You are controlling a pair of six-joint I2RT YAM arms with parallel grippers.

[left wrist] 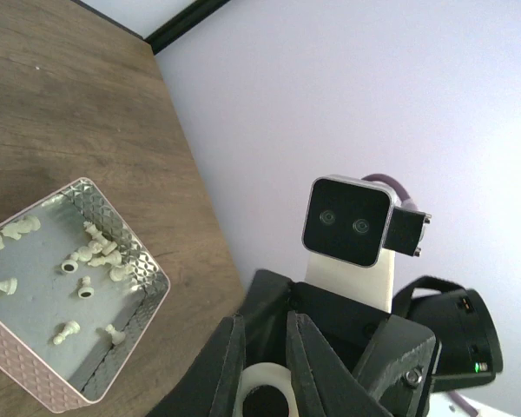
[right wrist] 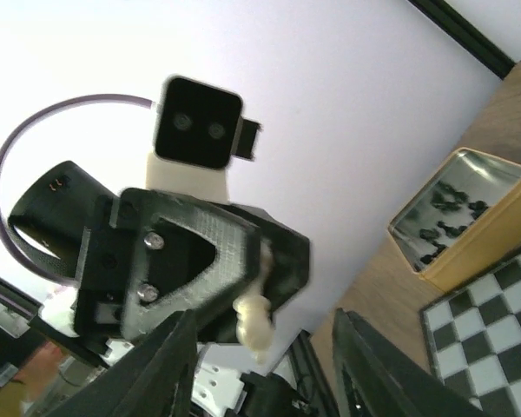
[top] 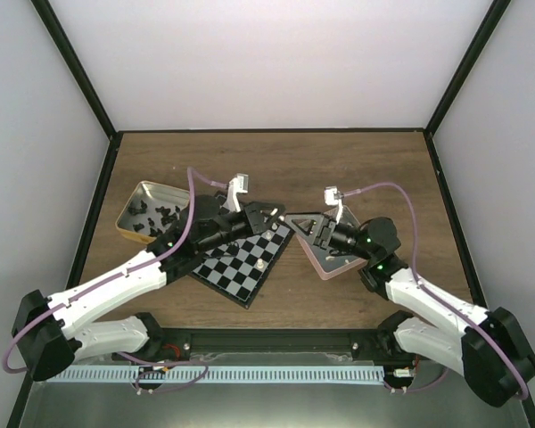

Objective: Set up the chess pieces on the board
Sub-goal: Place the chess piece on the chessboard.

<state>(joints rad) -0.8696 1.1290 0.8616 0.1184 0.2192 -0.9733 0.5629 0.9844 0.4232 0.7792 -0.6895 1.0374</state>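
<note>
Top view: we note the board (top: 236, 267) lying turned at an angle on the wooden table (top: 339, 169), near the middle; gold tin (top: 129, 218) to its far left, pink tray (top: 325, 266) just beside its right corner.

Left gripper (top: 267, 217) hangs over the board's far right corner; the right wrist view shows its fingers clamped on one white piece (right wrist: 253, 321), held in the air and pointing down; the same piece shows as a pale ring between the two dark fingers (left wrist: 230, 365) in the left wrist view.

Right gripper (top: 301, 223) hangs over the pink tray, facing the left one, close but apart; its fingers (right wrist: 178, 373) stand wide apart with the white piece's free end between them.

Gold tin holds the black pieces (right wrist: 443, 217), loose in a heap; pink tray holds the white pieces (left wrist: 87, 261), scattered, mostly lying on their sides.

A green light (left wrist: 478, 367) glows on the right arm.
</note>
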